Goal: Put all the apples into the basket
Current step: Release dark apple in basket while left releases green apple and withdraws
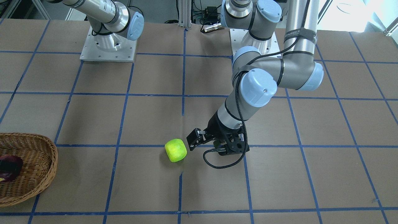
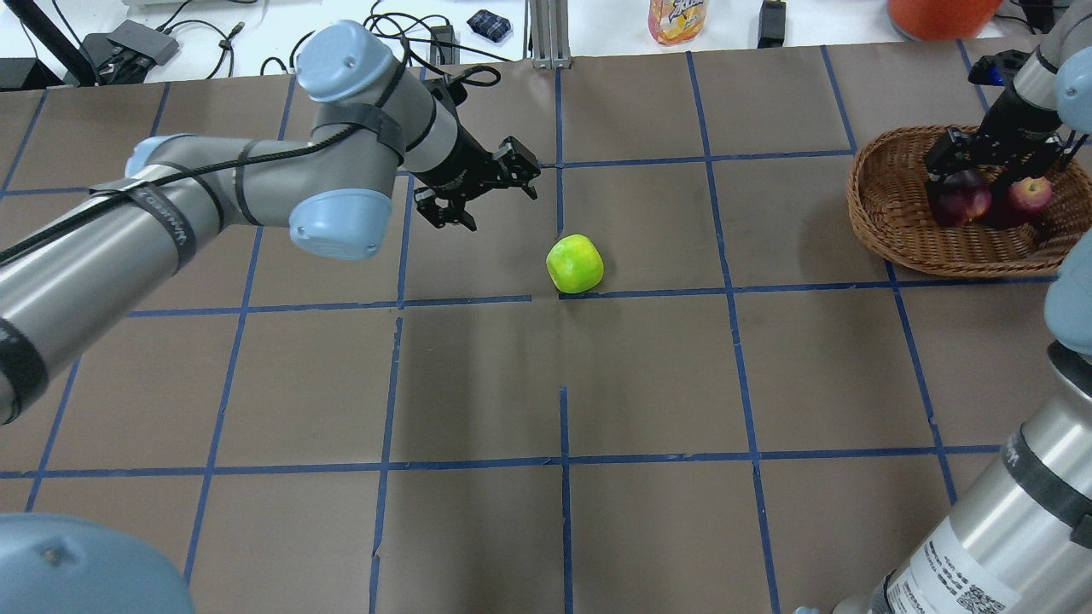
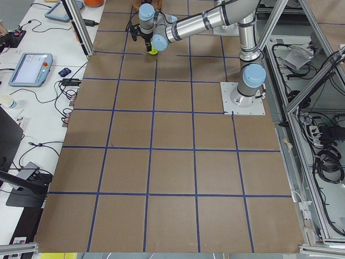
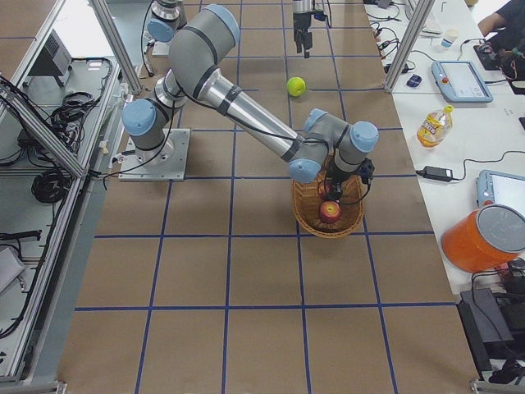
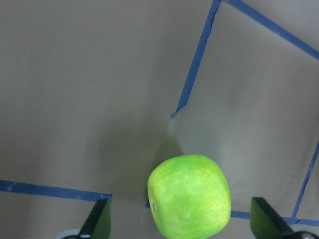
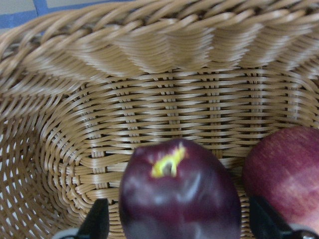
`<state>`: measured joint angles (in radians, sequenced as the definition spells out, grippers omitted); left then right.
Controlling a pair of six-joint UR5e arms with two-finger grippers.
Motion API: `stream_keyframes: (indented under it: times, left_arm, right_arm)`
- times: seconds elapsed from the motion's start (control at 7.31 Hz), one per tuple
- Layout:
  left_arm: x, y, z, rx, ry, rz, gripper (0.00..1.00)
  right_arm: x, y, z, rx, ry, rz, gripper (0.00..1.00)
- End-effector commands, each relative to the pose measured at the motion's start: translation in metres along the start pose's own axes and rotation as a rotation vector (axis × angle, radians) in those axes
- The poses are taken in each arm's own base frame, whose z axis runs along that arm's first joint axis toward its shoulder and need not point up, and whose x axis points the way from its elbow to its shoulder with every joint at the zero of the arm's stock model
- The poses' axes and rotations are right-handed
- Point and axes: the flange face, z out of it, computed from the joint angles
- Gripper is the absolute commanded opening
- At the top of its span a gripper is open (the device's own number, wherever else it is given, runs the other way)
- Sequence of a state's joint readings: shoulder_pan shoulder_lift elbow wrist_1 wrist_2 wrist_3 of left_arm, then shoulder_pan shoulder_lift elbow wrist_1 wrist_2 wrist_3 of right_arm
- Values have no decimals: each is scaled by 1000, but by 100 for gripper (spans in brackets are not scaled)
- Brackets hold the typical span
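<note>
Apples are standing two to one in your favour. You are seeing the dark maroon apple [image 6: 179,199] and the red apple [image 2: 1030,194] lying side by side inside the wicker basket [image 2: 887,230], which is sitting at the right-hand end of the table [image 2: 648,384] in the overhead view. The green apple [image 2: 575,263] is lying out on the brown paper near the table's middle. It is well apart from the basket and touching a blue tape line.

The right gripper [image 2: 996,166] is hanging inside the basket with its jaws spread, straddling the maroon apple. Its wrist camera is showing a narrow gap on either side of the fruit, so I am judging that apple as not gripped and resting on the weave.

The left gripper [image 2: 499,203] is hovering near the green apple, well above the table, jaws wide and holding nothing. Its own camera is showing the apple centred between the two fingertips but ahead of them, not yet between the pads.

By my reckoning you are sitting at roughly two thirds done. One apple is waiting to be closed on, lifted and carried across. The basket is lying on the right arm's side, so you are probably facing a long reach or a hand-over for that last one.
</note>
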<state>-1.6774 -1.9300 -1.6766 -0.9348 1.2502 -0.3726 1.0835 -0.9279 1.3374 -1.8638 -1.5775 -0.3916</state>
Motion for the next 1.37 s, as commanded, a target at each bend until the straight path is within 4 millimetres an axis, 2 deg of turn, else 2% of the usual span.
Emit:
stream_keyframes:
  times: [0.0, 0.14, 0.27, 0.41, 0.55, 0.68, 0.82, 0.96, 1.09, 1.23]
  left_arm:
    - [-41, 8, -80, -14, -178, 191, 100]
    - [-46, 29, -129, -44, -278, 320, 100]
    - [-57, 49, -162, -136, -294, 304, 100]
    - [-82, 51, -179, -174, -290, 241, 100]
    - [-87, 46, -193, -148, -254, 195, 100]
    - [-66, 68, -190, -176, -219, 189, 100]
    - [-39, 82, -208, -125, -297, 268, 100]
    - [-33, 91, -232, -157, -318, 263, 100]
    - [-38, 85, -238, -173, -315, 224, 100]
    - [-39, 57, -237, -113, -294, 165, 100]
  right_arm:
    - [-7, 7, -22, -16, 7, -2, 100]
    - [-30, 17, -51, -12, -3, 6, 100]
    - [-81, 23, -75, 1, 5, -3, 100]
    - [-155, 26, -93, 27, 27, -62, 100]
    - [-219, 35, -102, 44, 39, -91, 100]
    - [-283, 45, -103, 53, 41, -109, 100]
    - [-341, 58, -100, 66, 42, -54, 100]
    - [-392, 72, -91, 55, 22, 36, 100]
    - [-427, 77, -76, 53, -36, 79, 100]
    - [-455, 81, -62, 54, -47, 97, 100]
